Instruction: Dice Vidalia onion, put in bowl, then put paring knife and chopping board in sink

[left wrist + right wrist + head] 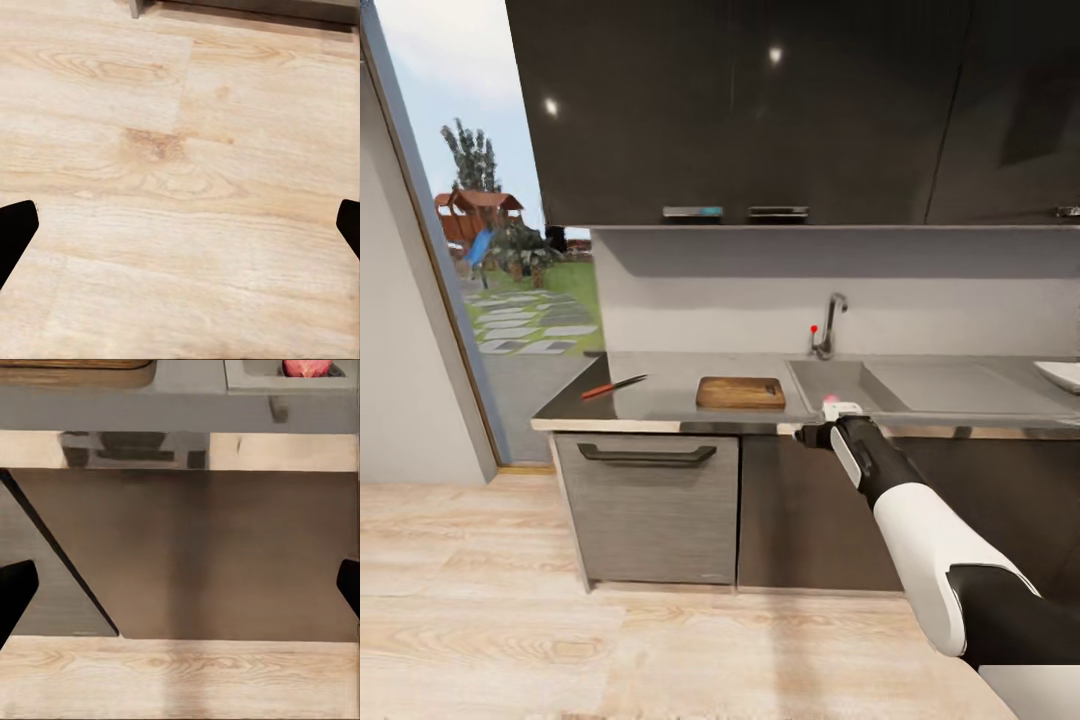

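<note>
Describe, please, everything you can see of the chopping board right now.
The chopping board is a brown wooden rectangle with rounded corners, lying flat on the grey countertop just beside the sink. It is bare on top; the paring knife lies apart from it. The right wrist view catches its front edge.

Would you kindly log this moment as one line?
right gripper: open, at counter edge | onion: in sink | board, knife: on countertop | left gripper: open
</note>
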You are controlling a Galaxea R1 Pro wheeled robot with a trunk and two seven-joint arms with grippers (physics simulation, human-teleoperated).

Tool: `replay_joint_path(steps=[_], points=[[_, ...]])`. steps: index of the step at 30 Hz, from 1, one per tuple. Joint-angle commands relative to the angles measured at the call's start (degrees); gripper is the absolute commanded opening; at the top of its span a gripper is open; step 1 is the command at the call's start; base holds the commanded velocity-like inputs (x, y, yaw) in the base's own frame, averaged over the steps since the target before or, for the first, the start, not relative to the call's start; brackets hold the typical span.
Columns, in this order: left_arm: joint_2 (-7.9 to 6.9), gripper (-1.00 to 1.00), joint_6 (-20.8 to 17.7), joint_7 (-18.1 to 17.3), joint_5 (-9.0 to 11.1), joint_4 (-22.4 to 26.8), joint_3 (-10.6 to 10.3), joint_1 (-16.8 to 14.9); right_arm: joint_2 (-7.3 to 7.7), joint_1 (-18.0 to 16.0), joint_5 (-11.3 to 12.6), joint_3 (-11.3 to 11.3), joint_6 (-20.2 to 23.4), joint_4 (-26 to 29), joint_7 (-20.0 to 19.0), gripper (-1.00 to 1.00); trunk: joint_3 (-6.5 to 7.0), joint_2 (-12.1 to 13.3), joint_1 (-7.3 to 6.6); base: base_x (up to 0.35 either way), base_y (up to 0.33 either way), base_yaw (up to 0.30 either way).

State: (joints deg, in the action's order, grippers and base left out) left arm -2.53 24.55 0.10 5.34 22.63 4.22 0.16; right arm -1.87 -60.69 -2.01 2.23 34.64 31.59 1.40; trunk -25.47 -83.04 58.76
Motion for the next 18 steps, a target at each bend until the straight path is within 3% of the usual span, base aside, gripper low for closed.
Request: replay_joint_path(steps=[1,8,18], points=[[-0.02,1.00,0.1,0.0,0.5,0.1,-0.2,0.0,-0.06,0.0,-0.2,0.2,0.2,-0.4,0.0,1.00,-0.05,0.0,-0.04,-0.309,0.000,0.000],[-0.01,1.00,0.1,0.0,0.5,0.0,-0.2,0.0,-0.06,0.0,-0.3,0.2,-3.0,-4.7,0.0,1.00,-0.05,0.0,-0.04,-0.125,0.000,0.000],[-0.01,1.00,0.1,0.0,0.5,0.0,-0.2,0.0,0.23,0.0,-0.4,0.2,-18.1,-20.4,-0.1,1.00,-0.05,0.0,-0.04,-0.006,0.000,0.000]])
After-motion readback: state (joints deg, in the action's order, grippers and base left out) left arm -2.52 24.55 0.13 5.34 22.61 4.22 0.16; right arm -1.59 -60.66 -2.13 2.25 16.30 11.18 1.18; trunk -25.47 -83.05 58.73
